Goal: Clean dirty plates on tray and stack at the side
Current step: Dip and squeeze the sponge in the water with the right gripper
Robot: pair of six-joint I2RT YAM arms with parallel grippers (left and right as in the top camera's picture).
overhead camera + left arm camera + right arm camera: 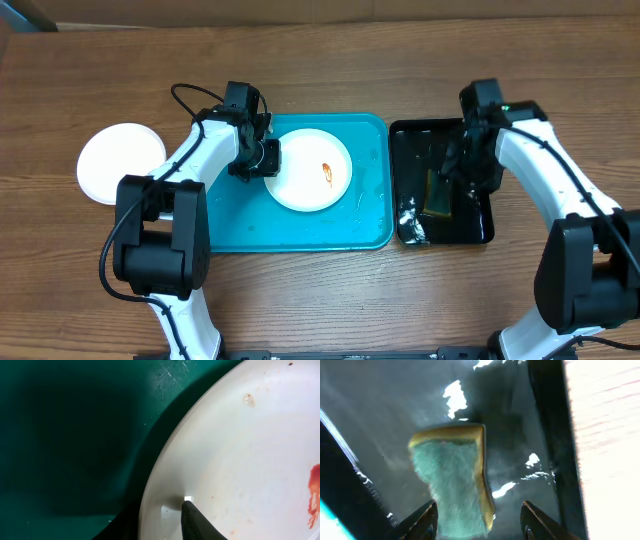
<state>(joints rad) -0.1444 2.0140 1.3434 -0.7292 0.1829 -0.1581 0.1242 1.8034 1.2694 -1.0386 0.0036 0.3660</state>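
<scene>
Wooden table (330,300), turquoise tray (300,235) in the middle. A white plate (300,175) lies in the tray, with an orange smear (327,173) right of its centre. A second white plate (120,162) sits on the bare table, well left of the tray. My left pincer (268,158) is at the tray plate's left rim. One finger (195,522) presses the plate's upper face and the other is hidden, so I cannot tell if it grips. My right pincer (479,506) is over the black tray (480,232), fingers spread wide, with the near end of the sponge (455,480) between them, not pinched.
</scene>
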